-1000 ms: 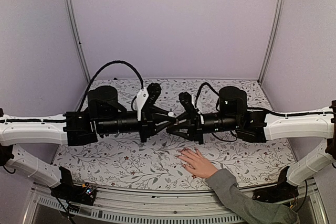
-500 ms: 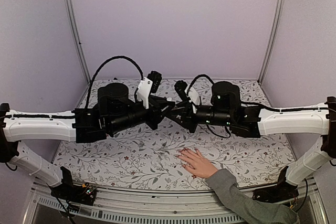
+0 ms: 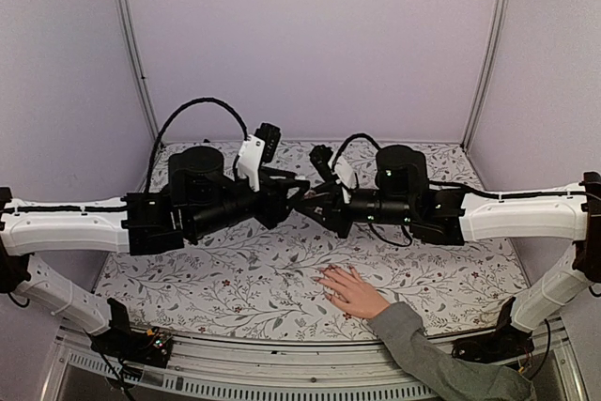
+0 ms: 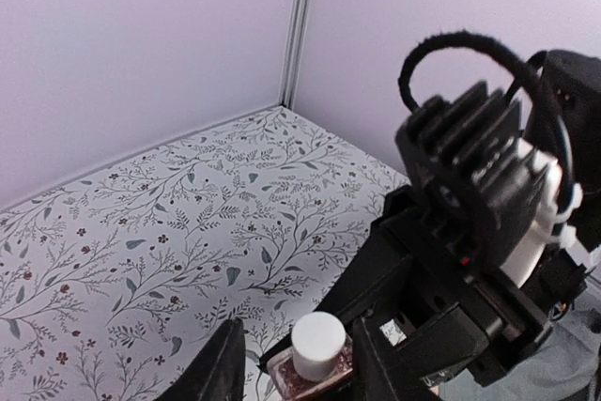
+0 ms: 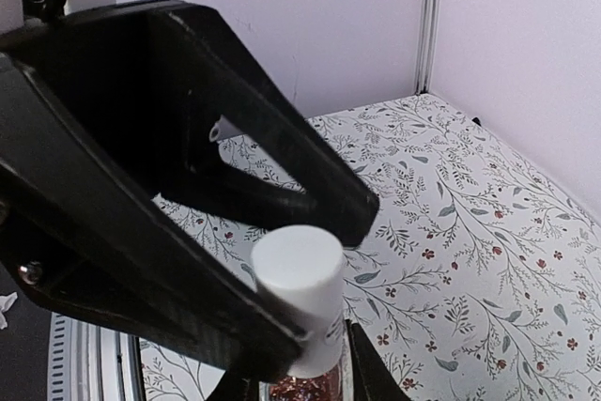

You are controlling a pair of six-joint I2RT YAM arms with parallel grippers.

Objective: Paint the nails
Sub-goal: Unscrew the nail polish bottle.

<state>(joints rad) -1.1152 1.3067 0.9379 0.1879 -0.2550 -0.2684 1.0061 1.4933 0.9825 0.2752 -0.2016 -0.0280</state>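
A nail polish bottle [image 5: 305,390] of reddish glitter with a white cap [image 5: 296,274] is held in mid-air, my right gripper [image 5: 299,384] shut on its glass body. My left gripper [image 4: 300,340] faces it, jaws open on either side of the cap [image 4: 316,345] with a gap showing. Both grippers meet above the table's middle, left gripper [image 3: 300,196] against right gripper [image 3: 317,202]. A light-skinned hand [image 3: 352,290] in a grey sleeve [image 3: 423,354] lies flat on the table below them. Its nails [image 3: 325,275] are too small to make out.
The table [image 3: 235,279] has a white cloth printed with leaves and flowers. Lilac walls [image 3: 310,44] close in the back and both sides. Black cables [image 3: 202,110] loop above the wrists.
Both arms have shifted toward the back with the bottle between them. My left gripper's jaws have parted from the cap. The hand has stayed still.
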